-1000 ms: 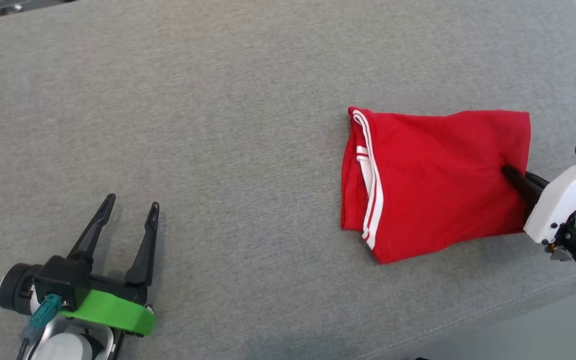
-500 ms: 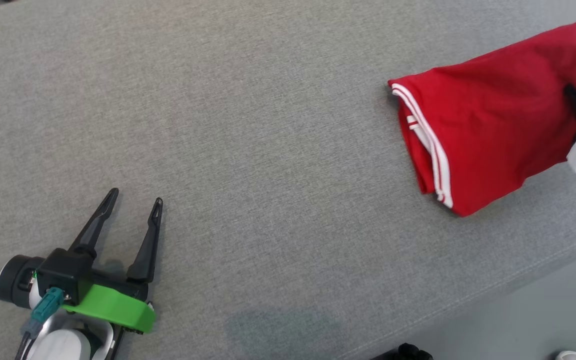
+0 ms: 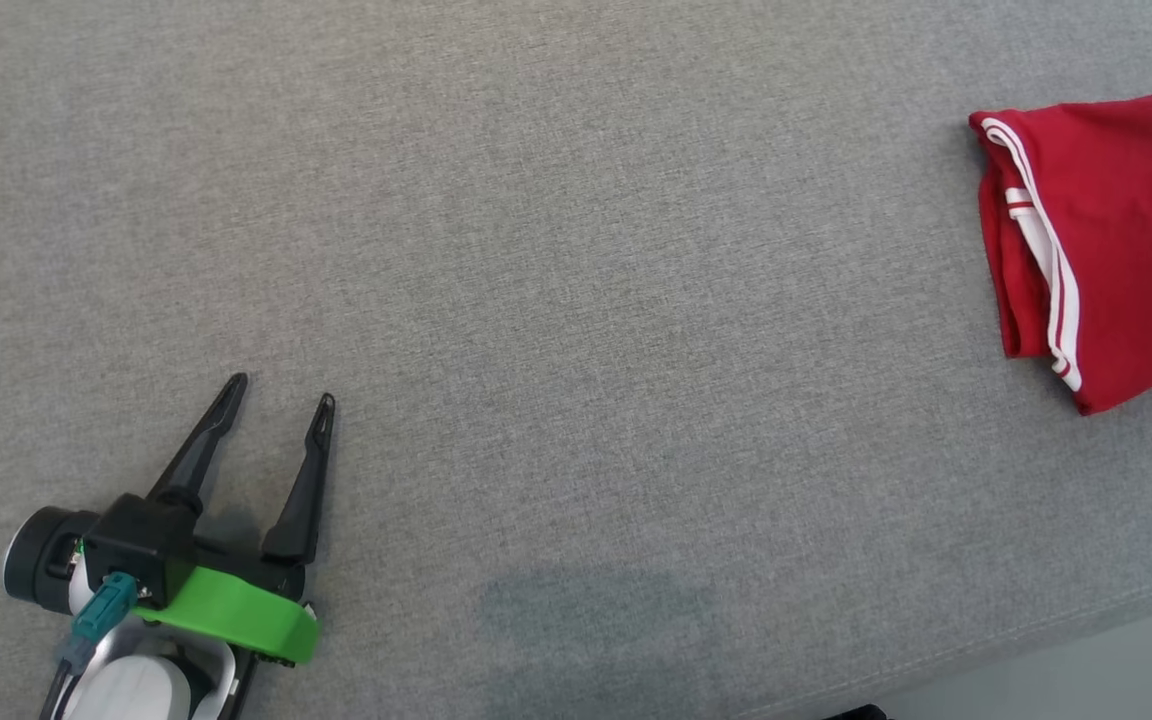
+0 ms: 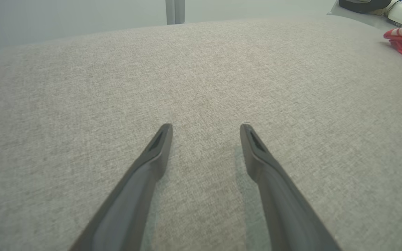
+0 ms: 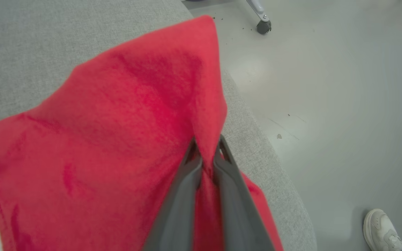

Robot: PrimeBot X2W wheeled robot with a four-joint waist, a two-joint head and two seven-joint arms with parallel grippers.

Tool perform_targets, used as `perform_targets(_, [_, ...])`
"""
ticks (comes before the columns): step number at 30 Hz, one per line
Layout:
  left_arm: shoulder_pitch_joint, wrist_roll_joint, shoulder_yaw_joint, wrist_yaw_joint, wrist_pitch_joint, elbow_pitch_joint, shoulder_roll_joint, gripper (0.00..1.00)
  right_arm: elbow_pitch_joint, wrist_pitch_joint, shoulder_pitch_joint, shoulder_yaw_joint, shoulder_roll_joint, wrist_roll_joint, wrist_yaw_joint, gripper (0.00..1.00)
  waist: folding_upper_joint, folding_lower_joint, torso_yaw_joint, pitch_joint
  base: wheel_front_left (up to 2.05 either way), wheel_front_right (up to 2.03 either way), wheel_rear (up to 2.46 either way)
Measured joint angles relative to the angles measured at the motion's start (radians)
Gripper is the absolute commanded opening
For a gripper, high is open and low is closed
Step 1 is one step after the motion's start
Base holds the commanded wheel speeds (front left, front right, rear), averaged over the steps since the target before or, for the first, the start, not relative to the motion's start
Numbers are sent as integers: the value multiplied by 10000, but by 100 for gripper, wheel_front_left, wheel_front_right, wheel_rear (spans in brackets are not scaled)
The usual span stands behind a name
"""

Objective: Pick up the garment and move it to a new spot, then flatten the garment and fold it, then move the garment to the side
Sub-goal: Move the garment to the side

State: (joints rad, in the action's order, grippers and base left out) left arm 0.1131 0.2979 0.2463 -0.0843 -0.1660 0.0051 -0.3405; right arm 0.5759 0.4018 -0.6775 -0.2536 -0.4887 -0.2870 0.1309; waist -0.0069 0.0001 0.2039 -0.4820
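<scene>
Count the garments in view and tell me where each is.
1: the red garment sits folded at the grey surface's right end, its edge pinched in the right tool.

The right end effector (image 5: 206, 144) pinches a fold of the red garment (image 5: 110, 139); a white shoe (image 5: 382, 228) stands nearby.

The head view looks steeply down on the grey woven-fabric surface (image 3: 576, 250), with the left gripper (image 3: 282, 390) at its lower left. The left wrist view sits low and close, facing along that surface. Both catch the red folded garment with white stripes (image 3: 1126, 220) at their right edge. The right wrist view hangs close over that garment, facing past the surface's edge to the pale floor (image 5: 326, 87).
</scene>
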Motion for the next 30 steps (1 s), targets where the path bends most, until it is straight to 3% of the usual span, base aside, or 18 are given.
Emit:
perform_targets(1, [-1,2,19,13,-15,23,17,100,105,-61,-25,-100,2,159,0,0,0,0,-60,4,0,0,0])
perform_targets(2, [-5,4,36,13,-31,48,23,100,192,-128,-45,-192,4,355,0,28,0,0,-108,18,0,0,0])
perform_targets(3, [-7,4,56,21,-38,71,31,100,267,-236,-61,-316,27,510,0,100,0,0,-143,42,0,0,0])
perform_targets(9, [-2,29,138,63,-174,253,109,100,525,-619,-164,-566,207,1388,0,100,0,0,-221,281,0,0,0])
perform_targets(16, [-161,267,159,201,-533,669,512,100,-1440,-3300,167,-550,729,1565,0,100,0,0,-424,975,0,0,0])
perform_targets(25, [-475,669,-203,416,-848,1237,940,100,-4566,-5486,2930,631,1551,1453,0,100,0,-1,-1083,2024,0,0,0])
perform_targets(30, [-608,784,-489,433,-920,1689,1049,100,-5231,-6234,4690,1141,2612,1816,6,100,0,-1,-1606,2591,0,0,0])
